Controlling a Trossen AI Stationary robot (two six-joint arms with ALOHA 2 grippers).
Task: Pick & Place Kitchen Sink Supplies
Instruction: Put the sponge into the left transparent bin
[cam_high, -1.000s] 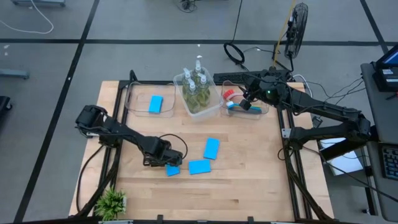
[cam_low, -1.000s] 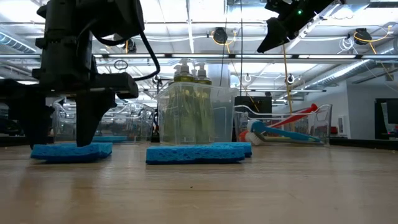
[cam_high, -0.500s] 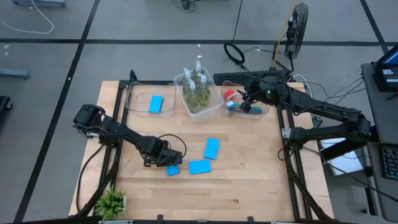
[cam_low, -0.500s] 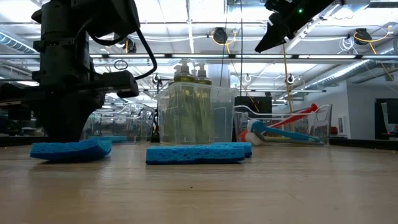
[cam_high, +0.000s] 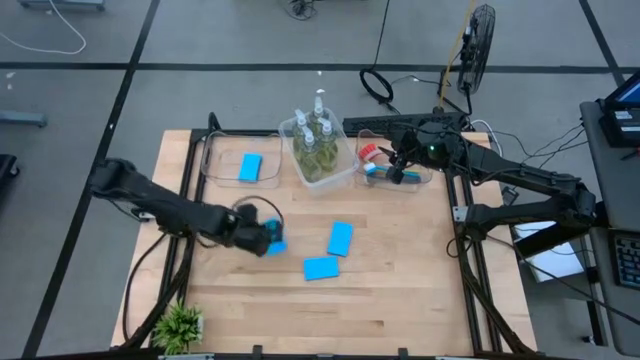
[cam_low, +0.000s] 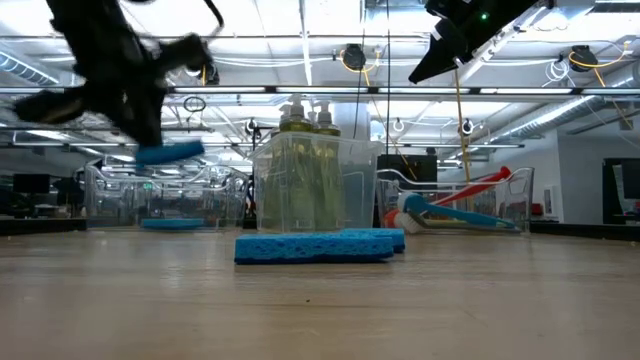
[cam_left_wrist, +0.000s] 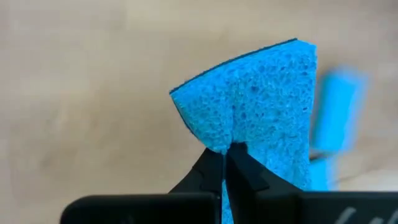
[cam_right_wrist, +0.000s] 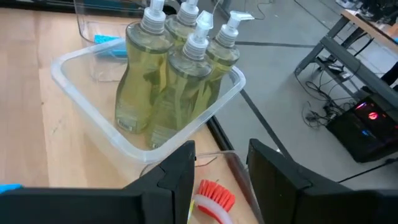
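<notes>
My left gripper (cam_high: 266, 238) is shut on a light-blue sponge (cam_left_wrist: 255, 106), which hangs above the table's left middle (cam_low: 170, 152). Two more sponges (cam_high: 340, 238) (cam_high: 320, 267) lie flat on the wood. Another sponge (cam_high: 250, 167) lies in the far-left clear tub. Several pump bottles of yellow-green liquid (cam_right_wrist: 168, 74) stand in the middle tub (cam_high: 318, 150). My right gripper (cam_right_wrist: 221, 168) hovers open, with nothing between its fingers, above the right tub (cam_high: 395, 170), which holds the brushes (cam_low: 460, 205). My left gripper pinches the sponge between its two fingers at one edge (cam_left_wrist: 227, 142), where the foam creases inward. The fingers (cam_left_wrist: 211, 174) come slanting down from the table's left side. The sponge is lifted clear of the table and sticks out beyond the fingers, roughly level in the low view.
A small green potted plant (cam_high: 180, 325) stands at the near-left corner. The three clear tubs line the far edge of the wooden table (cam_high: 400, 290), and bare wood lies in front of the loose sponges. Cables and a fan stand beyond the far edge.
My left gripper has shut on the sponge that lay at the table's left middle, then risen and moved slightly toward the far side, slanting more. The sponge has gone from flat on the wood to lifted clear.
</notes>
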